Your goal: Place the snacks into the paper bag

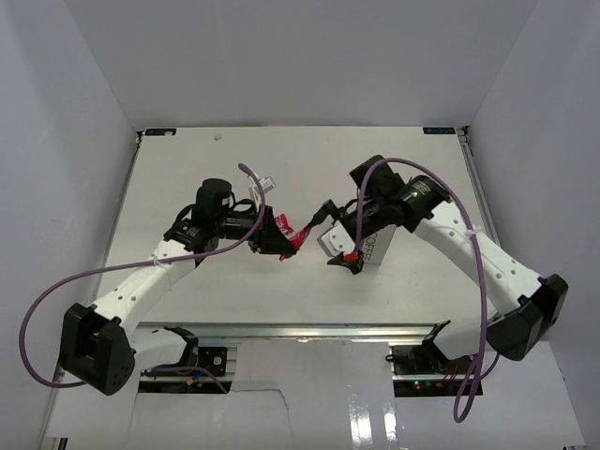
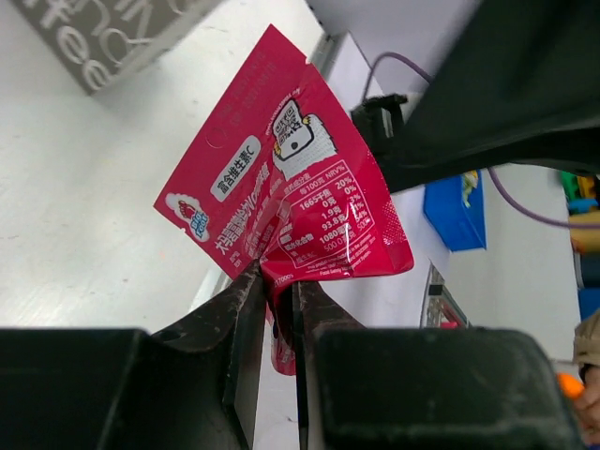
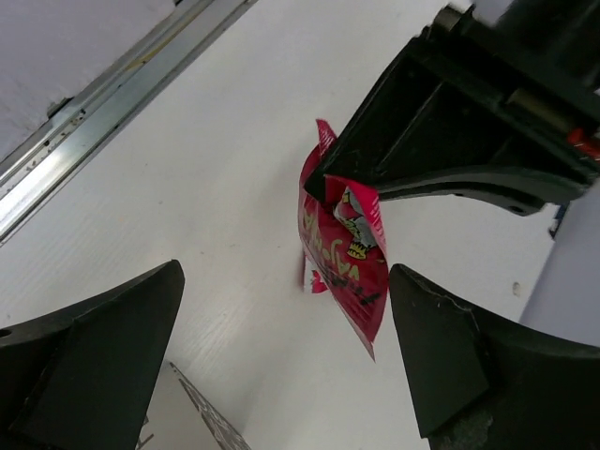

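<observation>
Snack packet (image 2: 291, 187), red-pink and shiny with white print, hung clear of the surface (image 1: 234, 291) near the middle of the top view. It was pinched by one edge between the fingers of the left gripper (image 2: 277, 286), which were closed narrowly on it. Facing it from just beside, the right gripper (image 3: 281, 356) had its fingers (image 3: 94, 356) spread wide, with the packet showing between them and touching neither. Right of centre in the top view, the paper bag (image 1: 375, 251), white with dark lettering, sat on the surface under the right wrist, near the packet but apart from it.
</observation>
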